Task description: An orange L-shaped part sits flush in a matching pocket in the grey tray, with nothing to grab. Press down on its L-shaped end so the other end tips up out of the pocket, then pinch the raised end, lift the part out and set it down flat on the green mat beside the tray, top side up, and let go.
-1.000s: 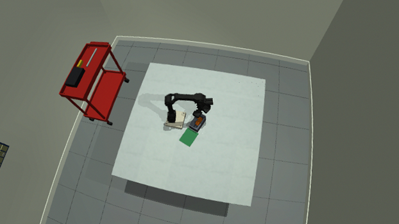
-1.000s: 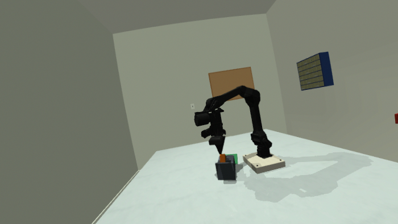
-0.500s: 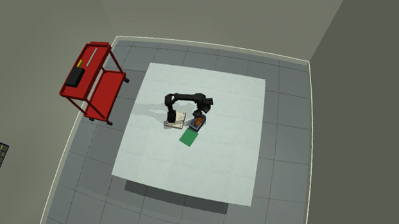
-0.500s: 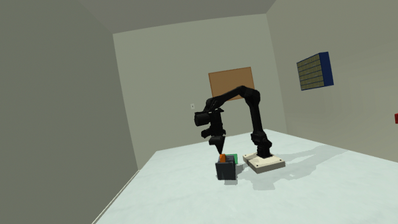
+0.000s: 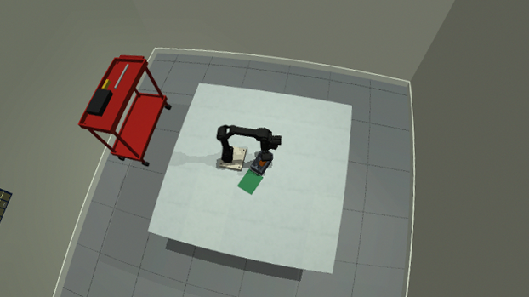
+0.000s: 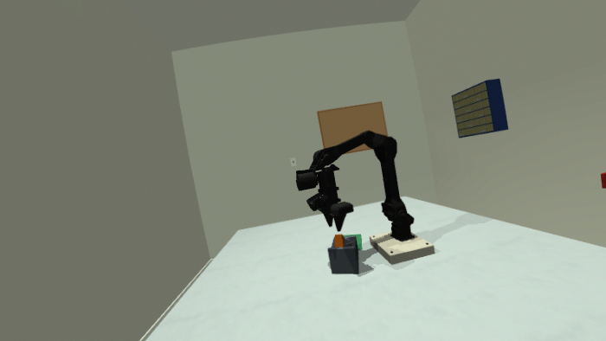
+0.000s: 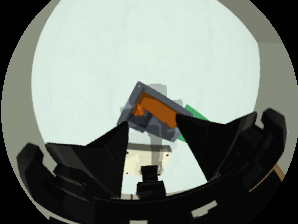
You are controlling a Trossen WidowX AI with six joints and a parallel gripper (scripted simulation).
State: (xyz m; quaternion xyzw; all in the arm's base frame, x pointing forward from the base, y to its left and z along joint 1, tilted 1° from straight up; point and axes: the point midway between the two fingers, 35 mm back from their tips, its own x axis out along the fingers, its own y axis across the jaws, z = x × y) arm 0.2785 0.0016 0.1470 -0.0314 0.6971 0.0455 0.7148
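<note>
1. Nearest you, the black parallel-jaw gripper (image 6: 337, 226) hangs above the tray, fingers spread part-way, gripping nothing and touching nothing.
2. Below it, the orange L-shaped part (image 6: 338, 241) has one end tipped up out of the grey tray (image 6: 344, 260). Judged from that, your press is done.
3. Pinch, lift and release remain.
4. Beyond, the flat green mat (image 5: 250, 183) holds nothing orange.

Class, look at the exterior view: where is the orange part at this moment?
The orange part sits in the grey tray with one end sticking up above the rim, just below the open hand and in front of the green mat.
</note>
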